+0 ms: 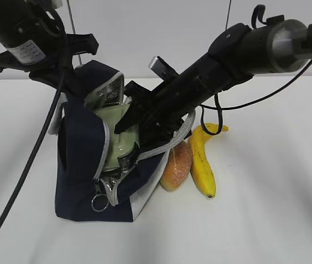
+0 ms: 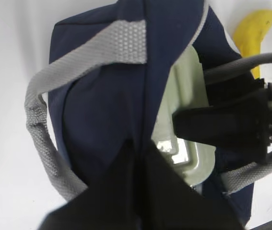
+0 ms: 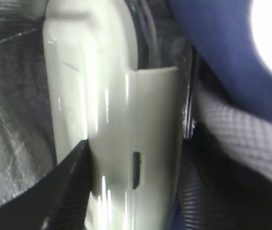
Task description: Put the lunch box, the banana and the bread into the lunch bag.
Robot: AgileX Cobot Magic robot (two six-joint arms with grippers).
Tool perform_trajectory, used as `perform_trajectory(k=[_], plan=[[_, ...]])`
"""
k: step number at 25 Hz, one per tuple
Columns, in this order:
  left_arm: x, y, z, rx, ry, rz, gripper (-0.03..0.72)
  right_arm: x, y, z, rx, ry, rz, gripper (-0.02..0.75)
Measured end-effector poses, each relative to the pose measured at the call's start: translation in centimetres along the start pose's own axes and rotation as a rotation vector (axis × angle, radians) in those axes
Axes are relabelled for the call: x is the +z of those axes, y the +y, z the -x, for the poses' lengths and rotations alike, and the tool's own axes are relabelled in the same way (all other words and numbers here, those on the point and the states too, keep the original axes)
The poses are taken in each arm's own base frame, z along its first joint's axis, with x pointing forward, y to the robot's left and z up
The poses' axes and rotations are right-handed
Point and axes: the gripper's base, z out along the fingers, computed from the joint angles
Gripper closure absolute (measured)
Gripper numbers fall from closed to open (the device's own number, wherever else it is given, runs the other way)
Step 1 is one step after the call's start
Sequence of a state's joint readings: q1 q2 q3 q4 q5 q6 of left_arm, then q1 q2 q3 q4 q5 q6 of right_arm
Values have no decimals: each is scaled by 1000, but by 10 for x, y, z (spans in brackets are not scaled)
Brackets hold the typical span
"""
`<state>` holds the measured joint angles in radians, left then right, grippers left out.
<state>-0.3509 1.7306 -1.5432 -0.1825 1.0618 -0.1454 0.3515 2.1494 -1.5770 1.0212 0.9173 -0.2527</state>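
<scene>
The navy lunch bag (image 1: 78,165) stands open on the table. My left gripper (image 1: 70,82) is shut on the bag's upper fabric edge and holds it up; in the left wrist view the gripper (image 2: 143,163) pinches a navy fold of the bag (image 2: 102,96). My right gripper (image 1: 131,124) grips the lunch box (image 1: 117,140), which stands on end, partly inside the bag's mouth. In the right wrist view the fingers (image 3: 68,191) clamp the box's sage-green lid (image 3: 112,120). The banana (image 1: 202,165) and the bread (image 1: 176,165) lie on the table right of the bag.
The bag's grey strap (image 2: 40,129) loops over its left side, and another strap (image 3: 241,139) lies by my right gripper. Silver lining (image 3: 11,120) shows inside. The zipper's ring pull (image 1: 99,203) hangs at the front. The banana's tip (image 2: 255,28) shows beyond the bag.
</scene>
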Motion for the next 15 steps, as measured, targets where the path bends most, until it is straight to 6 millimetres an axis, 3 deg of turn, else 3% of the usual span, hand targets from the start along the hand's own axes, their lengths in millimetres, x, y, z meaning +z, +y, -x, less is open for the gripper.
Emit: perform_trajectory(k=[8, 15], plan=[[0, 0, 0, 0, -3, 0, 691, 23, -13, 9, 100, -57, 85, 349], [0, 0, 1, 0, -9, -1, 691, 28, -15, 16, 140, -113, 144, 349]])
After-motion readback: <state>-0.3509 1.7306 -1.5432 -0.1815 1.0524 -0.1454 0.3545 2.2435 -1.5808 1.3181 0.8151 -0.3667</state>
